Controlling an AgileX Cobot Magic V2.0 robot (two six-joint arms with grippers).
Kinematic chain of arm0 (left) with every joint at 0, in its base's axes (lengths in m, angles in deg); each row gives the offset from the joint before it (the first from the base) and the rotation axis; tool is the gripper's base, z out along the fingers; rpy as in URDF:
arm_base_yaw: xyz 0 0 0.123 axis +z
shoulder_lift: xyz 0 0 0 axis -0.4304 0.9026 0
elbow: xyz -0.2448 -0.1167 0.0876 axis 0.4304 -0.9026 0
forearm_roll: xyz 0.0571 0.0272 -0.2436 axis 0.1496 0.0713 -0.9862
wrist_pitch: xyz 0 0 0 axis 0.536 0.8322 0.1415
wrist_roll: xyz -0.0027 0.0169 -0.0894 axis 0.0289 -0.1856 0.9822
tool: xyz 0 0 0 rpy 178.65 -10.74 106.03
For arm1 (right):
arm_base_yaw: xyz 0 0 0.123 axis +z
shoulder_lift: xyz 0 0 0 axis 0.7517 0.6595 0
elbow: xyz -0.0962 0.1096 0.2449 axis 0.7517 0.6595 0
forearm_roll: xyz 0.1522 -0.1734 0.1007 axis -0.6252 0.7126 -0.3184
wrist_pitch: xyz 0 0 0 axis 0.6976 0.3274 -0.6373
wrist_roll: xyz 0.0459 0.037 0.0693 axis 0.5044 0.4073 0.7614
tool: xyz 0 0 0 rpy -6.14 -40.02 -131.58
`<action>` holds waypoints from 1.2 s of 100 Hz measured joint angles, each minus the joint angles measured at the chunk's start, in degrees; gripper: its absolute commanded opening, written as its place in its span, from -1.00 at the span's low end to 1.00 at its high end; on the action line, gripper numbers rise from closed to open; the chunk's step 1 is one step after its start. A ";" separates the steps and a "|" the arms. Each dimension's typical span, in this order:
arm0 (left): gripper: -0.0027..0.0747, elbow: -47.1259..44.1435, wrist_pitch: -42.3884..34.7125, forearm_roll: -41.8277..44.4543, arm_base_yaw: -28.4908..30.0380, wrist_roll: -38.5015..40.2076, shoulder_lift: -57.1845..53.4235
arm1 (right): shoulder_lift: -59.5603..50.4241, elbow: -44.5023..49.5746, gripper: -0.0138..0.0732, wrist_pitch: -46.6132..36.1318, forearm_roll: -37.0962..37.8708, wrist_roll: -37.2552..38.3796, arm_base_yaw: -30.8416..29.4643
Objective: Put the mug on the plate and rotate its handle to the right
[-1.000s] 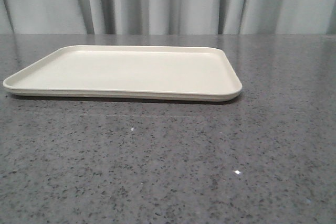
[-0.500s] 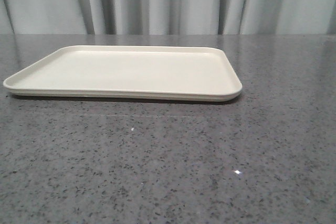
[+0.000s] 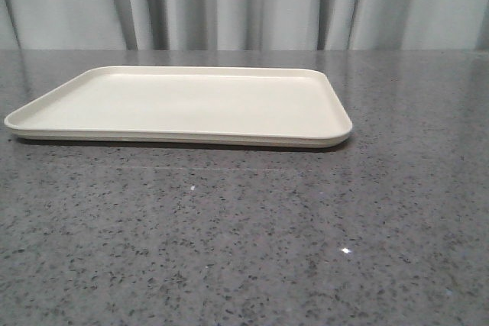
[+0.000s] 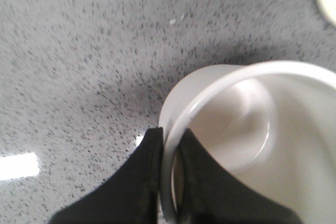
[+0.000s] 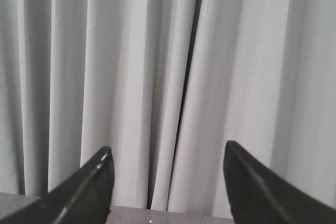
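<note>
**Mug gripped at its rim, plate bare on the table**

The mug (image 4: 247, 145) is seen from above in the left wrist view; its white inside holds nothing. The left gripper (image 4: 169, 169) pinches the mug's rim, one finger inside the wall and one outside. The mug is above the grey speckled table (image 4: 79, 66); whether it touches it, I cannot tell. The cream plate (image 3: 183, 104) lies flat on the table with nothing on it. The right gripper (image 5: 167, 182) has its fingers wide apart, holding nothing, facing a pale curtain (image 5: 157, 51).
</note>
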 measured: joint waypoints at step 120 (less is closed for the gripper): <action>-0.98 47.50 6.63 -12.78 -19.50 -7.10 29.30 | 0.00 0.00 0.39 3.11 0.61 0.00 0.00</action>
